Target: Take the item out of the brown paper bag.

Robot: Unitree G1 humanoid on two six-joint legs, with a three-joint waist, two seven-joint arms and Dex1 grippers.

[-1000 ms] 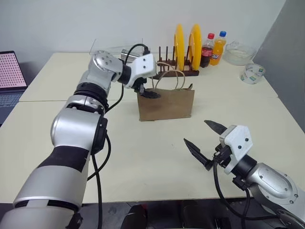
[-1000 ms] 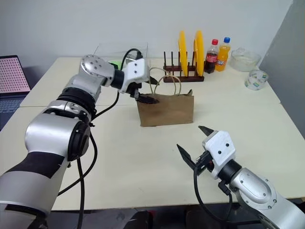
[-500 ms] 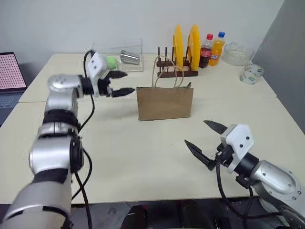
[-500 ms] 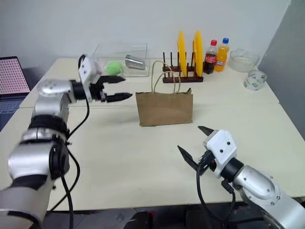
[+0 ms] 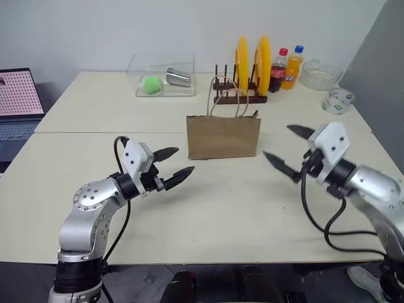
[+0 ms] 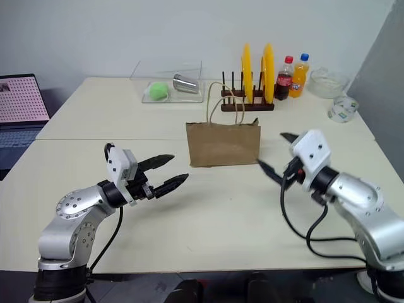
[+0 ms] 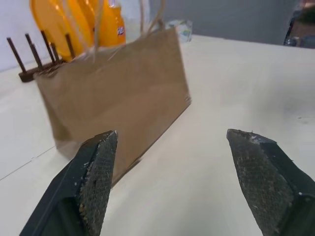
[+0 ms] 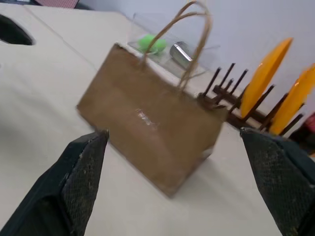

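Note:
The brown paper bag (image 5: 223,136) stands upright in the middle of the table, its two loop handles (image 5: 228,95) raised. The item is hidden. My left gripper (image 5: 183,161) hovers low over the table, near and to the left of the bag. It points at the bag and its fingers are open and empty. In the left wrist view the bag (image 7: 118,88) lies beyond the open fingers (image 7: 98,167). My right gripper (image 5: 278,142) is open just right of the bag, apart from it. The right wrist view frames the bag (image 8: 152,123) between its spread fingers (image 8: 86,167).
Behind the bag is a wooden rack (image 5: 237,95) with two yellow plates (image 5: 243,60). A cola bottle (image 5: 276,62), an orange soda bottle (image 5: 290,58), a glass bowl (image 5: 315,71) and a tape roll (image 5: 334,100) are at the back right. A clear tray (image 5: 161,79) is at the back left, a laptop (image 5: 19,95) at the far left.
My left arm has drawn back from the bag's top left corner and come down to the near left, still open. My right gripper has moved forward and up toward the bag's right side.

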